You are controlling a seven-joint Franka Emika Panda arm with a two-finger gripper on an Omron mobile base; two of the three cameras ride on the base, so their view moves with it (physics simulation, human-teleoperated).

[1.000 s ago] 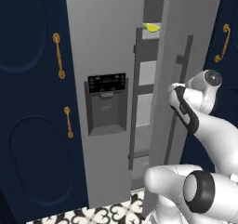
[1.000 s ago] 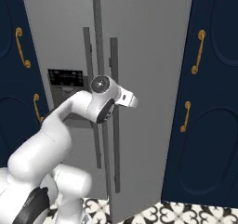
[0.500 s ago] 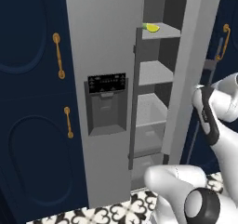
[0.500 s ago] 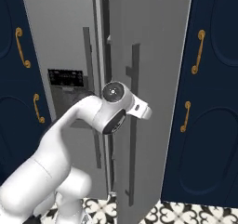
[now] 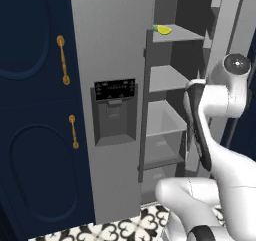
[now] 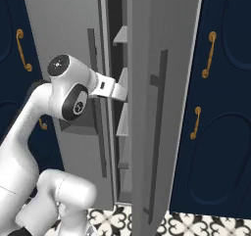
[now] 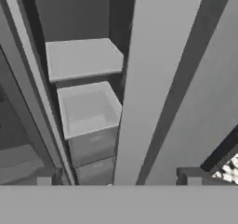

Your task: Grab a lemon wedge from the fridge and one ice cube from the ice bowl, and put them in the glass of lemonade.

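Fridge door swung partly open, arm reaching in at the gap

The fridge (image 5: 110,50) stands between navy cabinets (image 5: 35,110), its right door (image 6: 166,83) pulled open so the grey shelves (image 5: 167,77) and a drawer (image 7: 88,109) show inside. The lemon wedge (image 5: 164,29) lies on the top shelf, near its front left corner, well above the arm's wrist. In the hand view the gripper (image 7: 116,183) looks down along the edge of the open door, with its two dark fingertips (image 7: 46,180) set far apart at either side of the door edge, spread wide and holding nothing. The dispenser recess (image 5: 116,110) sits in the closed left door. Gold handles (image 5: 62,60) mark the cabinets.
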